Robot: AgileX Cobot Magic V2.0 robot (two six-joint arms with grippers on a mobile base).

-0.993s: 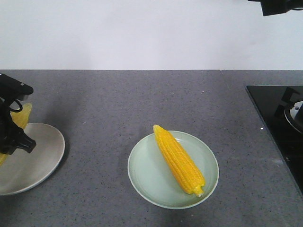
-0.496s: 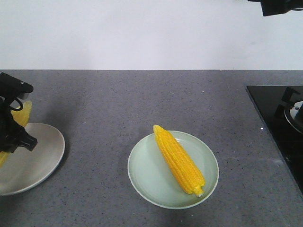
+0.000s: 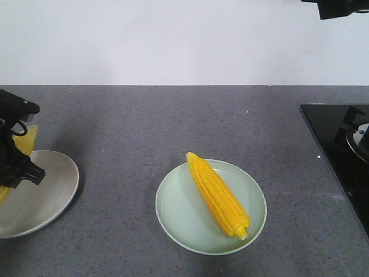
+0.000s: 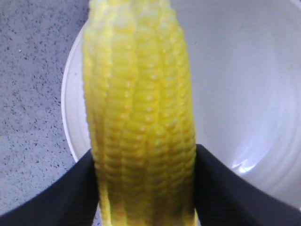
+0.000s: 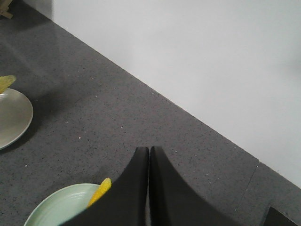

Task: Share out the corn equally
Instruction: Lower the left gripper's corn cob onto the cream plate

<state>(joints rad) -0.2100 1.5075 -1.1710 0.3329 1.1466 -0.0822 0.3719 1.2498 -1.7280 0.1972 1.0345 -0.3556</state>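
Left gripper point(image 4: 146, 188) clamps corn point(image 4: 141, 103) — between fingers.

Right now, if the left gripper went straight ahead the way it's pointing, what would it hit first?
The left gripper is shut on a corn cob pointing down over the grey plate. Going straight on, the cob's far end would likely meet that plate first, though the gap between them is unclear.

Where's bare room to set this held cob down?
The white plate is bare right of the held cob in the left gripper. Open countertop lies between both plates. The green plate already carries a cob.
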